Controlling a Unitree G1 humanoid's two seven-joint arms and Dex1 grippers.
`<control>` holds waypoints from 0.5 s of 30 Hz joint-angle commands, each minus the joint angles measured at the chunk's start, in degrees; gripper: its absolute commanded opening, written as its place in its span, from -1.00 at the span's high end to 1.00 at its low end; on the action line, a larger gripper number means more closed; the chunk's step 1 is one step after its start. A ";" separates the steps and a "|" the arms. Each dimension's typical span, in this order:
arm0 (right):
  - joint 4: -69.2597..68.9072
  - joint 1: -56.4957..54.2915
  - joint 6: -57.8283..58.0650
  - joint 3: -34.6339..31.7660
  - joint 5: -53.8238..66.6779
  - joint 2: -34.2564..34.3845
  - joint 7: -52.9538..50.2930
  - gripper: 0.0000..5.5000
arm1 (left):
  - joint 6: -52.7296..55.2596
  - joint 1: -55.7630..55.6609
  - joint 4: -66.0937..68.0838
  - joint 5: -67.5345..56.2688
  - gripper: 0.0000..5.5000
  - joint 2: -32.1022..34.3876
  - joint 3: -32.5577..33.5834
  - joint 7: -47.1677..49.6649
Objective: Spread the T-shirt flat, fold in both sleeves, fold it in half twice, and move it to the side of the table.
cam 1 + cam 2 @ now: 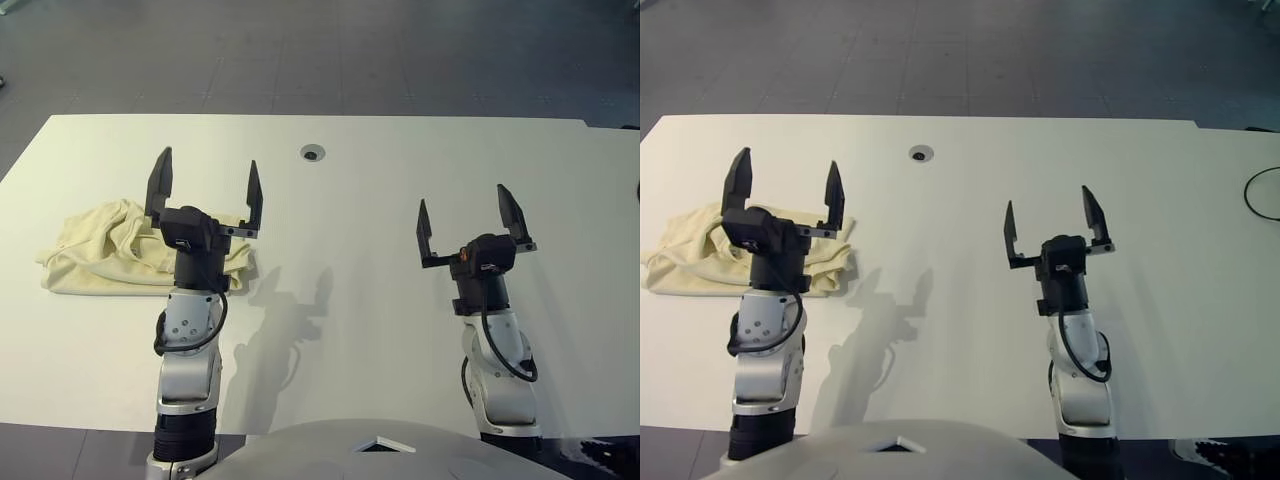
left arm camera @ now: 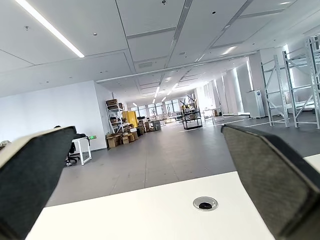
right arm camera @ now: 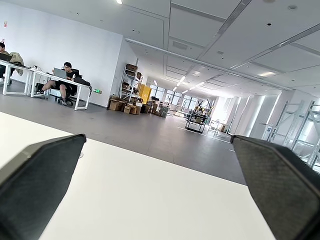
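The cream T-shirt (image 1: 100, 250) lay in a rumpled bundle on the white table (image 1: 400, 340), close to its left edge, with creases across its top rather than spread flat. The left gripper (image 1: 208, 172) stood raised just in front of it, fingers pointing up and spread wide, holding nothing. The right gripper (image 1: 463, 200) was well apart over bare tabletop, likewise wide open and empty. Both seemed raised clear of the cloth, probably so as not to snag it. A round cable grommet (image 1: 313, 153) sat farther back.
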 commanded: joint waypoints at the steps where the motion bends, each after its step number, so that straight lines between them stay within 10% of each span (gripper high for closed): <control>1: -0.01 -0.52 0.61 0.34 -0.12 0.01 0.23 -0.96 | -0.45 -0.08 -0.62 -1.06 -0.96 -0.16 2.39 1.20; 15: -10.42 5.62 7.81 5.00 -1.43 3.22 -0.54 -0.96 | 13.25 -15.04 17.33 -8.46 -0.96 26.69 27.42 -4.74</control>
